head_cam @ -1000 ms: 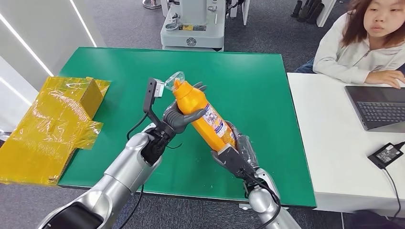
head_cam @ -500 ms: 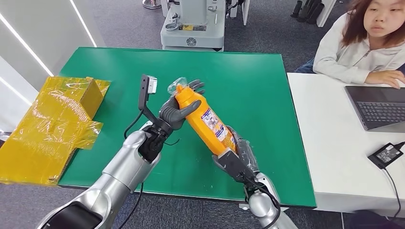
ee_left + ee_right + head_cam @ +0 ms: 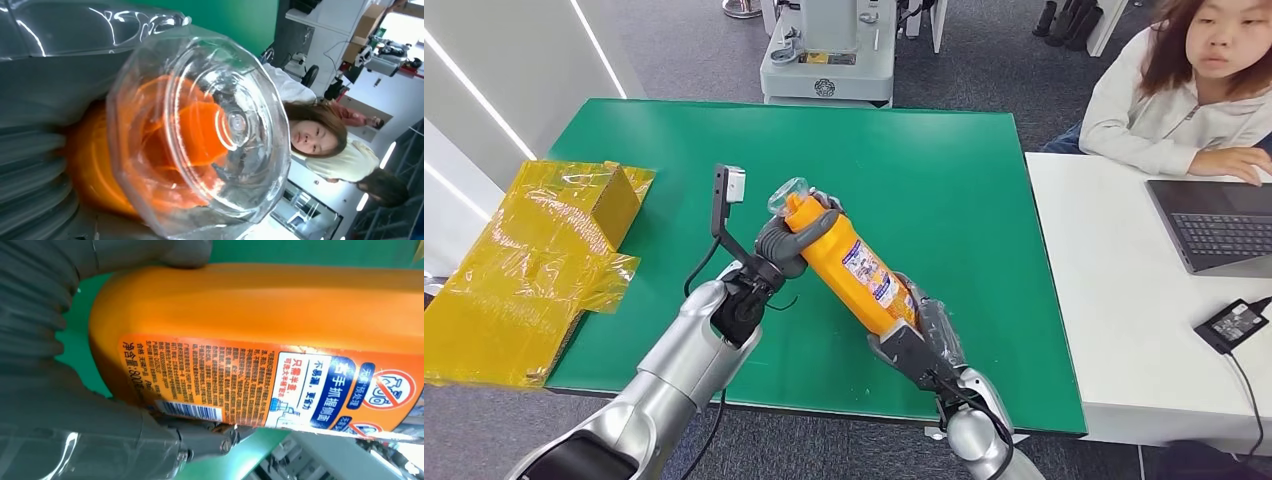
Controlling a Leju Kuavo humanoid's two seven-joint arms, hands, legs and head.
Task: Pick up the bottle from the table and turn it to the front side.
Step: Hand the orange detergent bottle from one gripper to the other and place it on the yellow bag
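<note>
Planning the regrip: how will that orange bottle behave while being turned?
The orange bottle looks like glossy rigid plastic, so probably stiff but slippery. Its rounded body may twist between the left hand and right hand. The clear cap seems smooth, offering poor grip.

Back label of the orange bottle (image 3: 260, 340), right wrist view: Chinese print, lying sideways in the frame. Large white characters on a blue band near the frame's right read "手抓握侧面". A white box at lower centre holds red text, "只需半盖". A barcode sits at the label's lower left, with "800" legible beside it at the left edge. Dense small print across the label's middle is too fine to read. Red prohibition circles stand at far right.
</note>
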